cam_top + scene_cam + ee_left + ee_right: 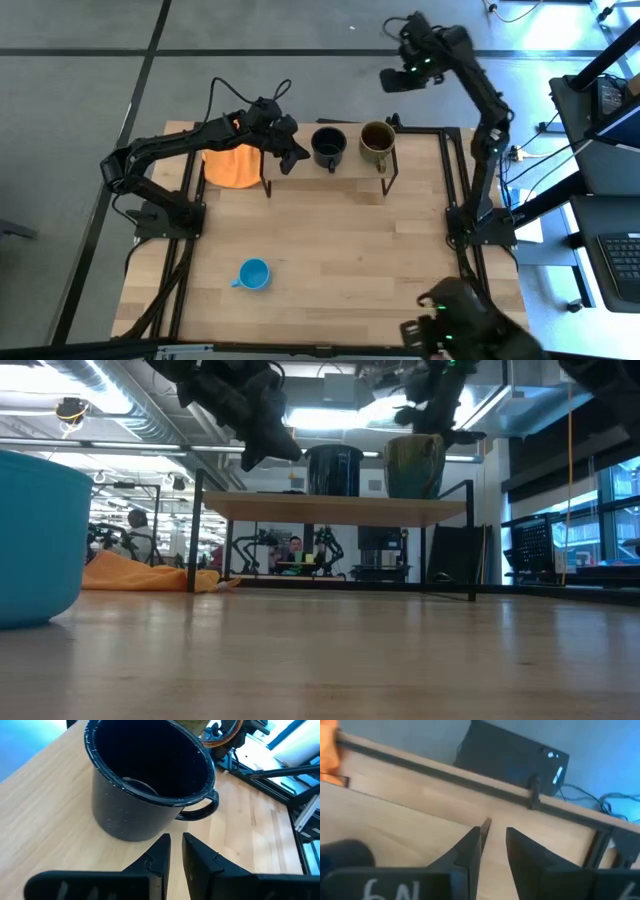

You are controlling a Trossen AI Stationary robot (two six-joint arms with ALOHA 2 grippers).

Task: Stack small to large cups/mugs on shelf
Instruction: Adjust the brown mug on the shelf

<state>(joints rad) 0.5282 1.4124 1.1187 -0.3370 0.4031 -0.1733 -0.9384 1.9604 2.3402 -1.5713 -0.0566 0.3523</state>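
My left gripper (291, 152) hangs over the left end of the shelf (350, 172), its two fingers (159, 855) drawn close with only a thin slit between them and nothing held in it. Just ahead of those tips, toward the shelf's middle, stands the black mug (145, 780), upright, handle swung round toward the table's front edge; the olive-brown mug (377, 144) stands next along the board. So two mugs are up and the smallest is not: the light blue mug (254, 274) sits alone on the tabletop (340, 250), well apart from the shelf, near the front edge, left of centre. It lies well in front of my left fingers, toward the table's front edge, handle pointing left. My right gripper (400, 80) is raised beyond the shelf's far right end, fingers (470, 851) nearly together and empty, farther from that mug. I judge the left arm the nearer one for it, and it must open first
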